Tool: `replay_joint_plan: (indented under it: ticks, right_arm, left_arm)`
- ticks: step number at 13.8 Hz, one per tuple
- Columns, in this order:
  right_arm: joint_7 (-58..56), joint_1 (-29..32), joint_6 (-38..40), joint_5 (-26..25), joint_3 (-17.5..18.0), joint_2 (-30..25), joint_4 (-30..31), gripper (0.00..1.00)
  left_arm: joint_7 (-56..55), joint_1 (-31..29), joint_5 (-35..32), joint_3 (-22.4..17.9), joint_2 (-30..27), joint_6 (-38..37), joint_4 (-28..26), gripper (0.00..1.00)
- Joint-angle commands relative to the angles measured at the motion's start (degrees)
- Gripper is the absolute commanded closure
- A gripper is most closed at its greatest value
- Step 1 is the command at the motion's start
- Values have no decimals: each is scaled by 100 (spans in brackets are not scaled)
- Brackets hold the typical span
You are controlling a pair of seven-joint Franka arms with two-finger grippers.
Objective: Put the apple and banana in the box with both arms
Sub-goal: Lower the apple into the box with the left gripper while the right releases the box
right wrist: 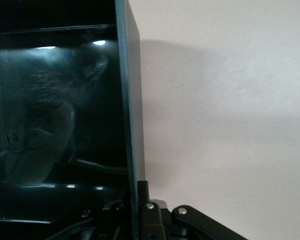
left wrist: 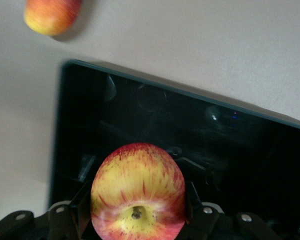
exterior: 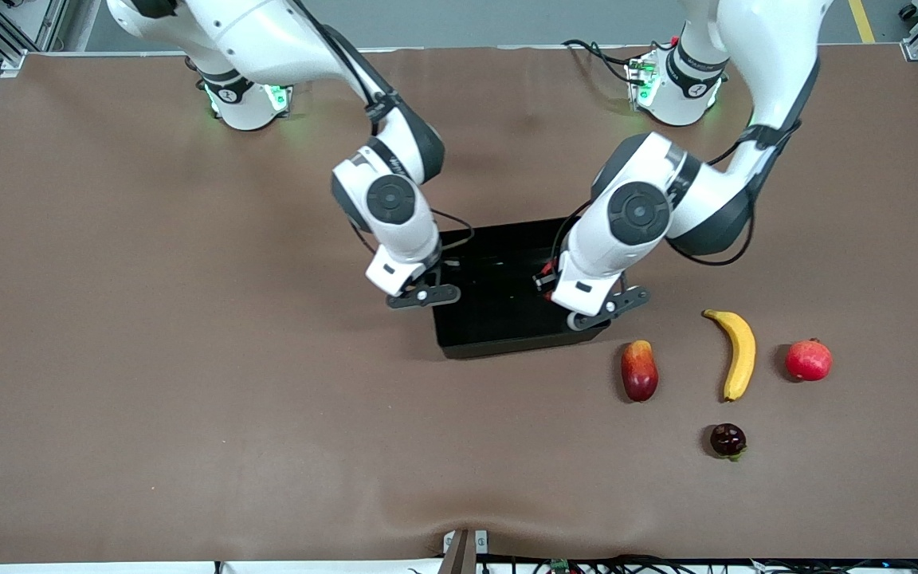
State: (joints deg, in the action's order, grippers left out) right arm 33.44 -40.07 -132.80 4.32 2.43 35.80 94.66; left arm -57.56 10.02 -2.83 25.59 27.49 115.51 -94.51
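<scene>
Front view showed us both arms reaching down over the box (exterior: 507, 339), which sat mid-table. We saw the left gripper (exterior: 598, 311) over the box's corner toward the left arm's end of the table, on the side nearer the camera. Through the left wrist view, its jaws were wide apart around the apple (left wrist: 138, 192), stem dimple facing the lens, held above the black floor of the box (left wrist: 230, 150). We found the right gripper (exterior: 421, 295) at the box's wall toward the right arm's end of the table; in the right wrist view, that wall (right wrist: 130, 100) ran straight into the gripper (right wrist: 142, 215), with the fingers appearing to sit on either side of it, so we took the jaws as pinched on the wall.

We noted the banana (exterior: 738, 352) lying on the table outside the box, toward the left arm's end. Beside it lay an oval red-and-yellow fruit (exterior: 639, 370), just near the box's corner, and a round pinkish-red fruit (exterior: 809, 359). A small dark fruit (exterior: 727, 440) sat nearer the camera than the banana.
</scene>
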Motion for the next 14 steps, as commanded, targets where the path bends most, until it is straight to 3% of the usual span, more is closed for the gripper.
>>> replay_joint_plan:
  ticks: [1,2,7,11,14]
  right_arm:
    - [154,26,44,95,-50,120,-290,22]
    - [145,17,44,86,-59,111,-290,0]
    - [145,43,62,86,-67,94,-290,0]
    - [154,70,88,86,-68,59,-290,0]
    - [319,105,105,95,-76,-81,-290,0]
  left_arm:
    - [-89,62,-24,-62,239,85,74,100]
    - [-97,27,-190,-62,274,77,-14,100]
    - [-360,44,-279,-71,432,77,-296,100]
    - [-484,18,-753,-71,731,112,-366,100]
    - [-528,18,-885,-71,924,435,-366,100]
